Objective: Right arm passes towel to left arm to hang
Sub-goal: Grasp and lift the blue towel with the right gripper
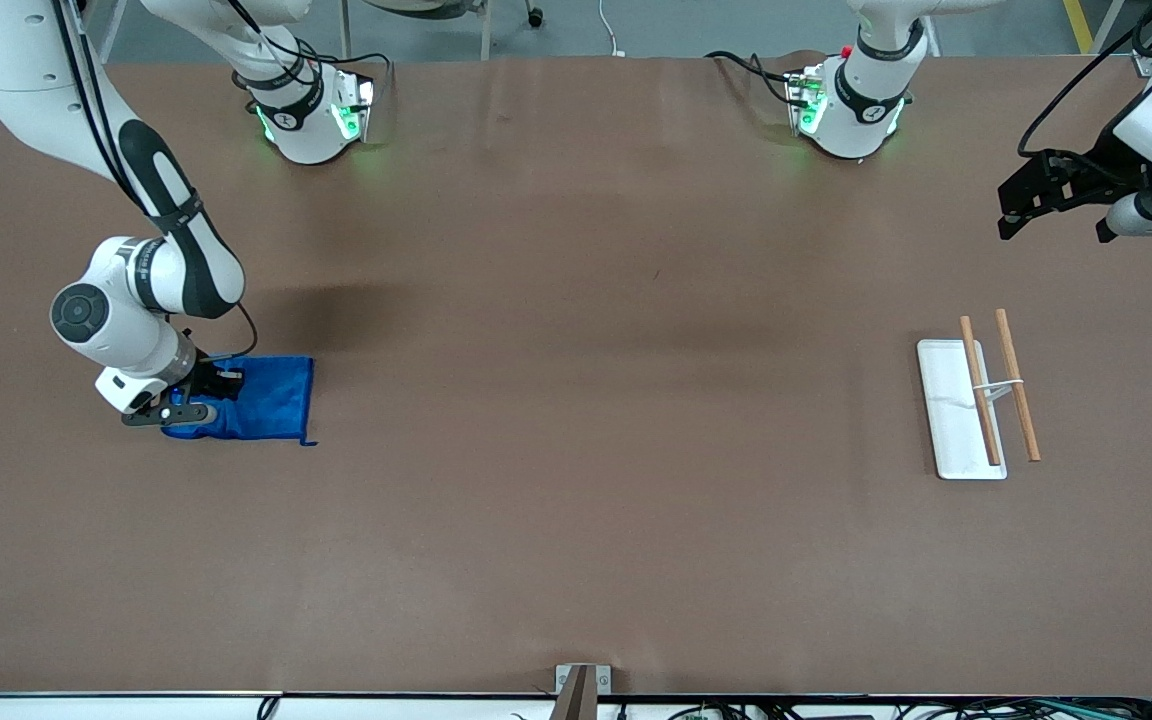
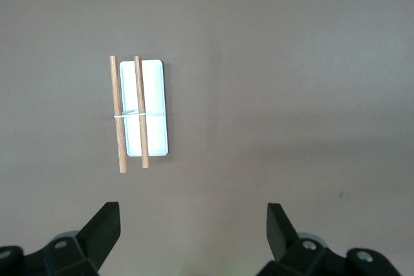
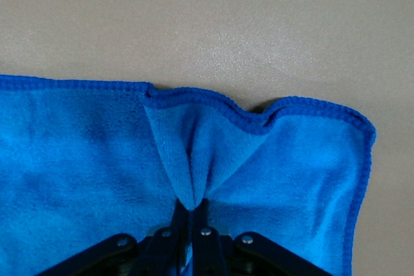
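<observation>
The brown surface (image 1: 576, 400) carries the blue towel (image 1: 266, 400) at the right arm's end. The right gripper (image 3: 191, 214) has its fingers clamped together on a pinched fold of the towel. The left gripper (image 2: 193, 221) hovers, fingers (image 2: 107, 224) apart, above bare table, off to the side of the white tray (image 2: 154, 108) with two wooden sticks (image 2: 118, 114).

Open left tool (image 2: 193, 231) above table (image 2: 310, 82) — white tray (image 2: 154, 108), two sticks (image 2: 118, 113).

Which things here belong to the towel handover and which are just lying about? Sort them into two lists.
Part of the job:
towel, lying flat at the right arm's end of the table
right gripper, shut on a pinched fold of it
left gripper, open, waiting over bare table

Just lying about:
rack, wooden rods on a white base
</observation>
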### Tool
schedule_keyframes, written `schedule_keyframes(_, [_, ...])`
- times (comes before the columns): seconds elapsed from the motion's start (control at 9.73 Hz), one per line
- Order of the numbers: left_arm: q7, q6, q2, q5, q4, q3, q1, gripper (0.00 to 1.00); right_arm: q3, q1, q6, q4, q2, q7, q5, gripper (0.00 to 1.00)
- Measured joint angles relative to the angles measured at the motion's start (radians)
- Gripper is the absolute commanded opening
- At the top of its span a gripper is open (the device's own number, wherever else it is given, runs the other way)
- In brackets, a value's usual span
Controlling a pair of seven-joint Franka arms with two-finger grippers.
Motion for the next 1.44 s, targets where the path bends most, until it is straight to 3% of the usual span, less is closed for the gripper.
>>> schedule_keyframes(0.21, [0.000,0.000,0.000,0.000,0.000,0.000,0.000,1.00,0.007,0.011,-0.139,0.050,-0.013,0.028,0.000,0.00])
schedule_keyframes(0.51, [0.000,0.000,0.000,0.000,0.000,0.000,0.001,1.00,0.034,0.031,-0.467,0.217,-0.106,0.073,0.002,0.00])
schedule_keyframes(0.72, [0.000,0.000,0.000,0.000,0.001,0.000,0.001,1.00,0.131,0.038,-0.628,0.317,-0.152,0.224,0.005,0.00])
schedule_keyframes(0.92, [0.000,0.000,0.001,0.000,0.001,0.000,0.001,1.00,0.278,0.051,-0.643,0.366,-0.156,0.343,0.010,0.00])
schedule_keyframes(1.13, [0.000,0.000,0.001,0.000,0.001,0.000,0.001,1.00,0.390,0.065,-0.609,0.404,-0.153,0.372,0.161,0.00])
schedule_keyframes(1.44, [0.000,0.007,0.003,0.000,0.001,0.000,0.000,1.00,0.443,0.183,-0.412,0.423,-0.143,0.474,0.390,0.00])
